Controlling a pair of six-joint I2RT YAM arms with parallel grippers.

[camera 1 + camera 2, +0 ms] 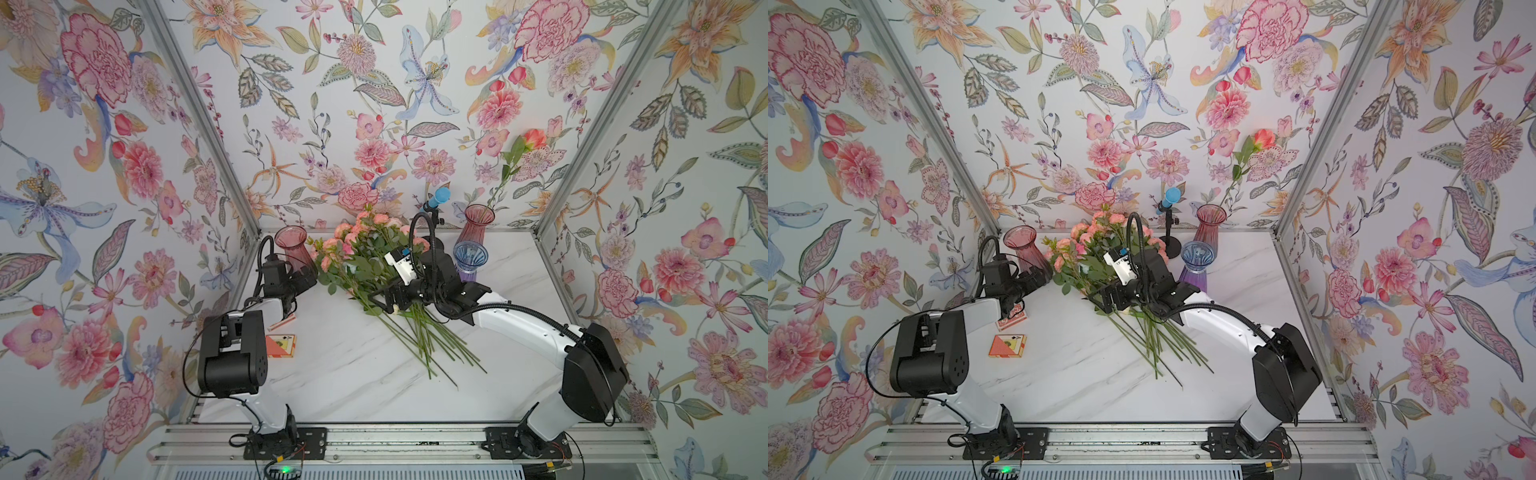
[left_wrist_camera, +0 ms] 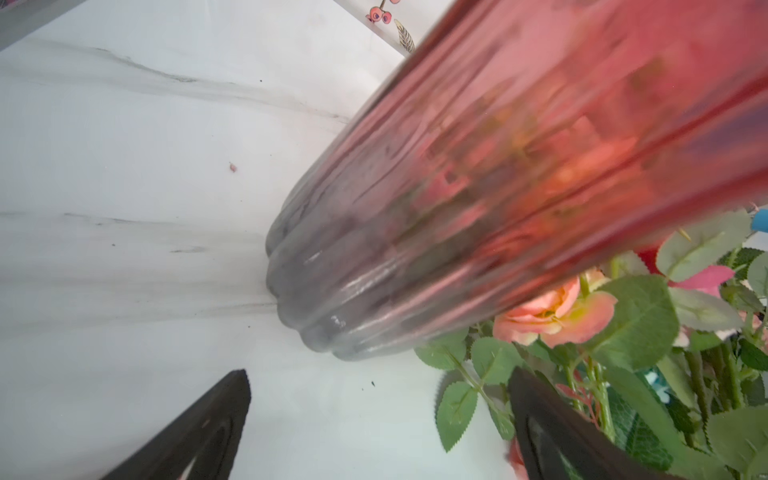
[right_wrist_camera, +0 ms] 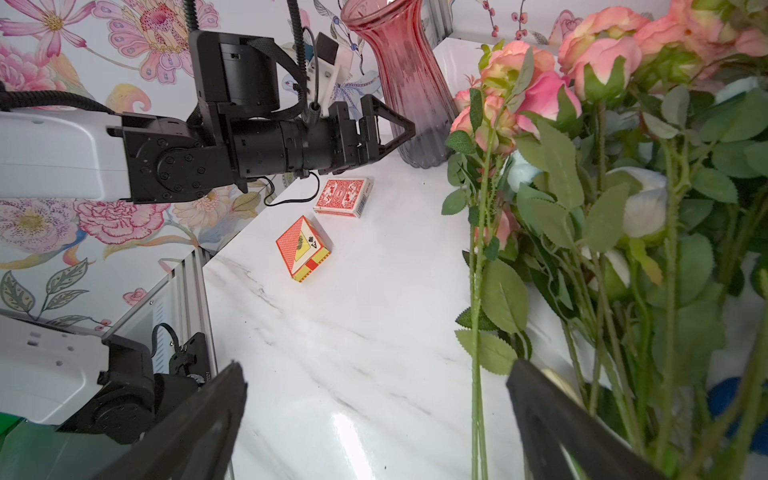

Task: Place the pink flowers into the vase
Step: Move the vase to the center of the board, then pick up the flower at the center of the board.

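**Operator:** Report the state of both grippers.

**Technician:** The right gripper point(image 1: 380, 302) is released, with its jaws fully apart, and sits over the lower stems of the pink flowers point(image 1: 357, 257). In the right wrist view a few thin stems pass between the jaws, close to one finger point(image 3: 561, 419). Nothing is clamped. The left gripper point(image 1: 309, 275) is also released. It sits at the bundle's left edge and points at the base of the pink vase point(image 1: 293, 249), with its fingers clear of the glass.

**Operator:** Where are the flowers?

**Technician:** They lie flat on the marble table point(image 1: 353, 395) as one bundle, with the cut ends nearest and fanned out and the blooms at the far end. White and pale-blue blooms point(image 3: 644, 203) are mixed in.

**Operator:** List the remaining items by reference to the bundle, nearest first.

**Technician:**
- The orange card box point(image 1: 281, 346) is left of the stem ends, well apart from them.
- The red card box point(image 1: 1011, 318) is just beyond it, partly under the left arm.
- The pink vase stands upright just beside the left-hand blooms.
- The blue-and-purple vase point(image 1: 469, 259) stands upright to the right of the blooms.
- The blue microphone point(image 1: 440, 197) is behind the blooms.
- The second pink vase point(image 1: 478, 224) is behind and to the right, and holds one coral flower point(image 1: 534, 138).
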